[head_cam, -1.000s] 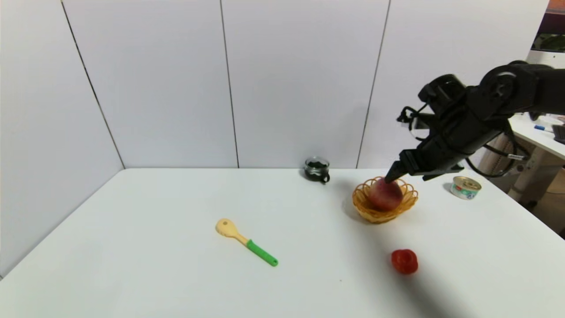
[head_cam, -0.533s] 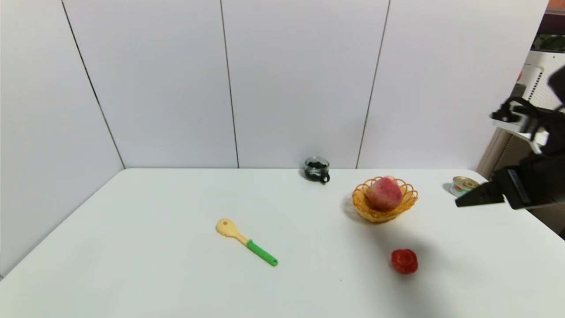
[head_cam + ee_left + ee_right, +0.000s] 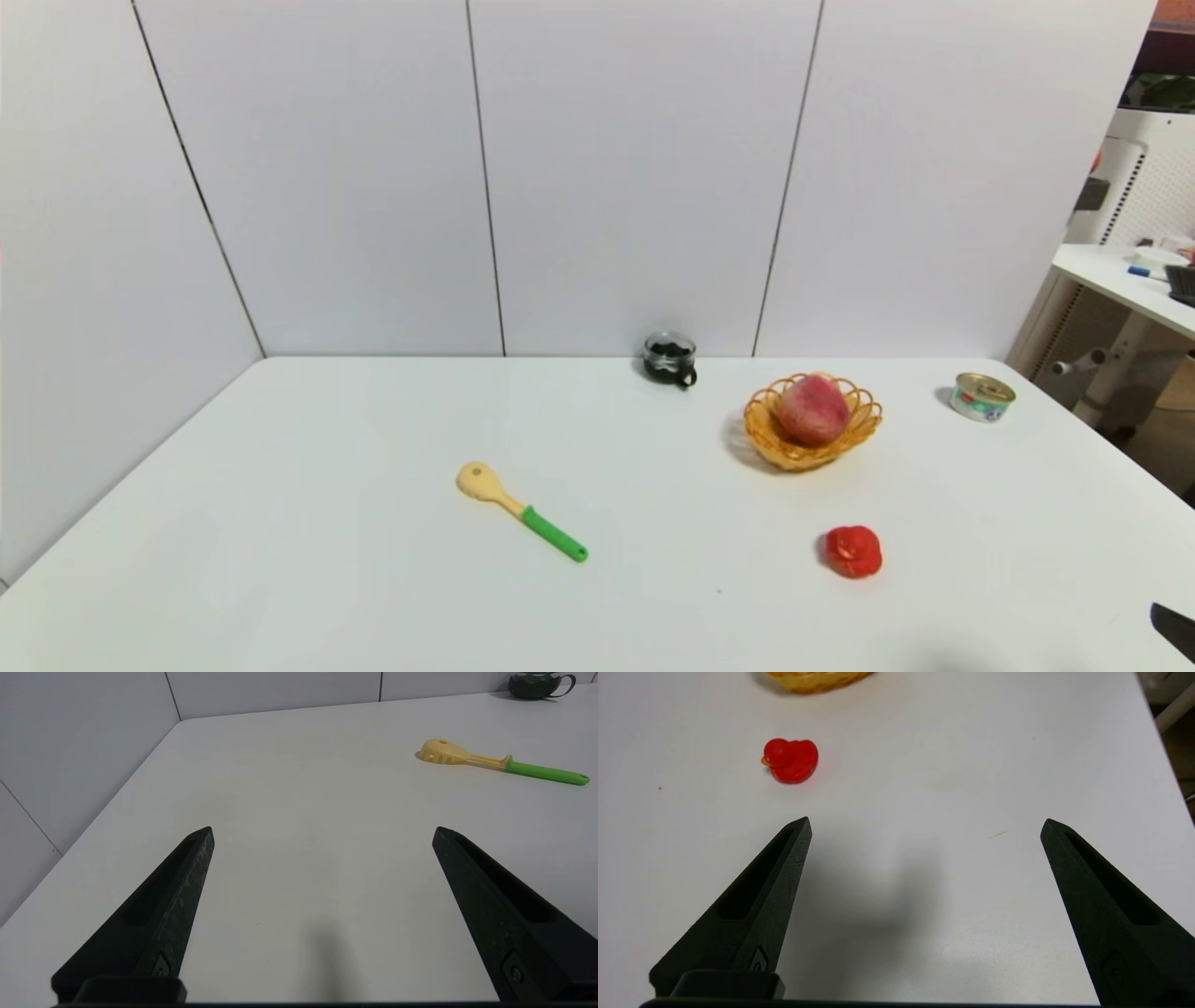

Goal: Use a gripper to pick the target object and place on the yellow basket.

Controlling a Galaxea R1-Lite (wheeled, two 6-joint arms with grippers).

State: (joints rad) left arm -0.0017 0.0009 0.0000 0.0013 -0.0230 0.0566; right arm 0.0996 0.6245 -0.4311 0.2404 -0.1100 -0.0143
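Now the peach (image 3: 814,409) sits inside the basket (image 3: 771,441), with its top sticking up above the looped rim. The basket stands on the white desk (image 3: 373,523), on the far right part. Nothing is touching the peach.

Near the basket, on the near side, lies a small red duck toy (image 3: 853,551). In the right wrist view the duck (image 3: 790,760) is apart from the basket's edge (image 3: 817,679). To the right of the basket, well apart, stands a short tin can (image 3: 982,396). To its left, at the far edge by the wall, is a dark glass cup (image 3: 670,358). A yellow spoon with a green handle (image 3: 519,510) lies flat near the middle of the desk.

The right pincer (image 3: 924,823) hangs over the near right part of the desk, spread wide and holding nothing. Only a dark tip (image 3: 1176,627) shows at the near right corner of the head view. The left pincer (image 3: 322,833) is over the near left part of the desk, also spread wide and holding nothing.
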